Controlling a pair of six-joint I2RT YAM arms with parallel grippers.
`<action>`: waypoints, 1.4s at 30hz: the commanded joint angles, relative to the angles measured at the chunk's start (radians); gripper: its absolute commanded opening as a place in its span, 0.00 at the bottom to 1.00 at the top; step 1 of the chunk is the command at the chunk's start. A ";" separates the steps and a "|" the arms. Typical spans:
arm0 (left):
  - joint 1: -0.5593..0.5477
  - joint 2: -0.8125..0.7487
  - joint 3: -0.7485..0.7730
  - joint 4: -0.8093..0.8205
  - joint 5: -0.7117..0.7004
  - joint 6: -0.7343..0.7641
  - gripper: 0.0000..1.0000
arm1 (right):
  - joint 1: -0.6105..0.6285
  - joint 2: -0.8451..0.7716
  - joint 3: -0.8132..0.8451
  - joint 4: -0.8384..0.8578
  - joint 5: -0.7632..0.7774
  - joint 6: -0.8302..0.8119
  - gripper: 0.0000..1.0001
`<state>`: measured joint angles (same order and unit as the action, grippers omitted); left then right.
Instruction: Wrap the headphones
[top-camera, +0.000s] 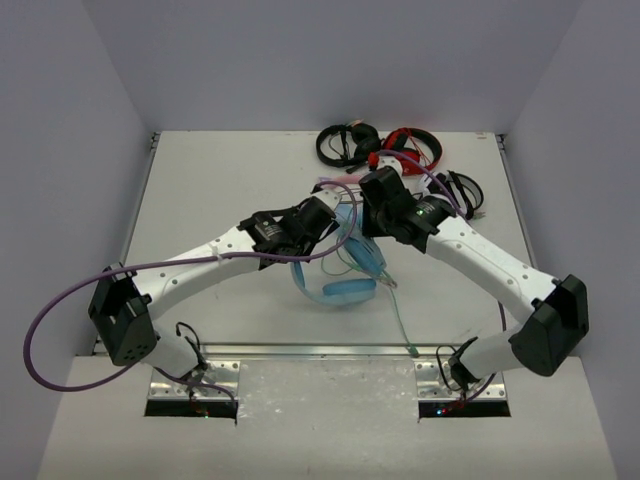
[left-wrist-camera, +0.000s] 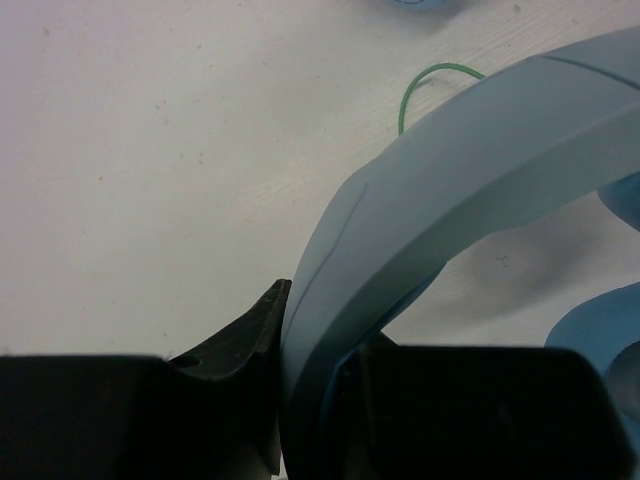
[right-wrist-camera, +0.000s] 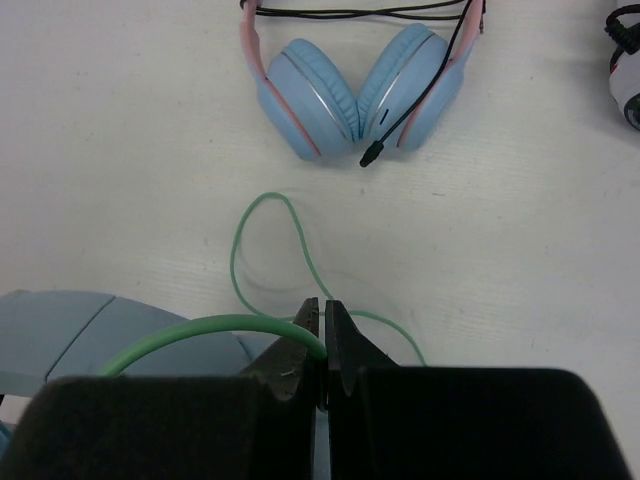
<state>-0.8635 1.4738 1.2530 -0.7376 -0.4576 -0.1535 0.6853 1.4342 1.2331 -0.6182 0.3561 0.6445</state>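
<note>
Headphones (top-camera: 345, 272), the big light-blue pair, are at the middle of the table (top-camera: 220, 180), right between the two arms, which meet over them from either side; whether the cups rest on the surface I cannot tell. Left gripper (left-wrist-camera: 318, 350) is on the wide headband: its jaws are pinching the band edge-on, one dark finger (left-wrist-camera: 250, 335) on the outside, the other tucked under the curve. The band arches up and away to the right in the wrist view, a blue ear cushion (left-wrist-camera: 600, 330) showing at lower right. Over to the right gripper (right-wrist-camera: 322, 325): jaws pressed together on the thin pale-green cable (right-wrist-camera: 200, 328), which comes in from the headband side on the left and loops loosely on the table just ahead of the tips. From above, the cable trails toward the near edge. Beyond the loop lies a smaller pink-and-blue headset (right-wrist-camera: 350, 90), cups touching, a black lead across it. At the far edge sits a tangle of black and red headsets (top-camera: 380, 145).
</note>
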 joint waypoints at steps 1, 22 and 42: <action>-0.005 -0.053 0.039 0.138 0.037 -0.038 0.00 | 0.008 -0.003 0.005 0.016 -0.019 0.035 0.01; -0.006 -0.069 0.049 0.147 0.040 -0.050 0.01 | 0.030 0.248 0.242 -0.301 0.299 0.248 0.01; -0.008 -0.052 0.048 0.127 -0.024 -0.066 0.01 | 0.031 0.137 0.171 -0.150 0.156 0.308 0.01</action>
<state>-0.8658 1.4132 1.2308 -0.7219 -0.4297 -0.1642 0.7010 1.6642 1.4277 -0.8619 0.5808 0.9535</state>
